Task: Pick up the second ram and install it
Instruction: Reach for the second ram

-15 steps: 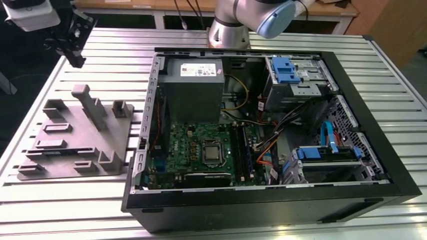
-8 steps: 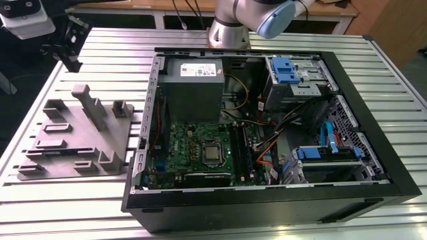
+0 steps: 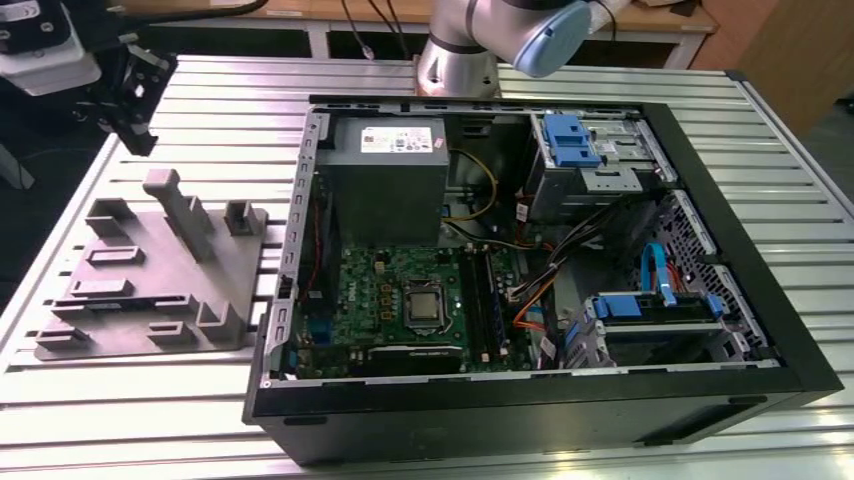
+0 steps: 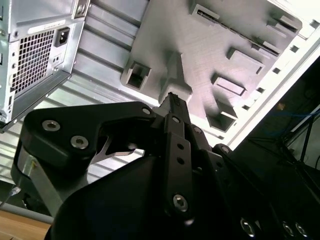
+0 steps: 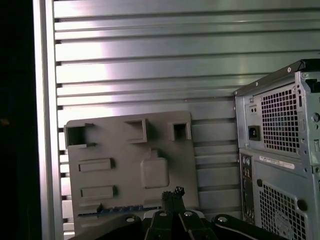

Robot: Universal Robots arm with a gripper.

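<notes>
We hold the gripper (image 5: 173,193) over the grey tray (image 5: 125,150) — jaws clenched, empty — the second ram (image 5: 120,210) slotted there.

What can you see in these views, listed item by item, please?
table: one, silver, slatted, under everything
case: one, black, side open, on the table at the exterior view's right
motherboard: one, green, inside the case
power supply: one, grey, inside the case
tray: one, grey, on the table, to the exterior view's left of the case
ram: one, dark, lying in a tray slot
arm: one, silver and blue, behind the case
hand: one, black, shut, empty, near the tray
</notes>
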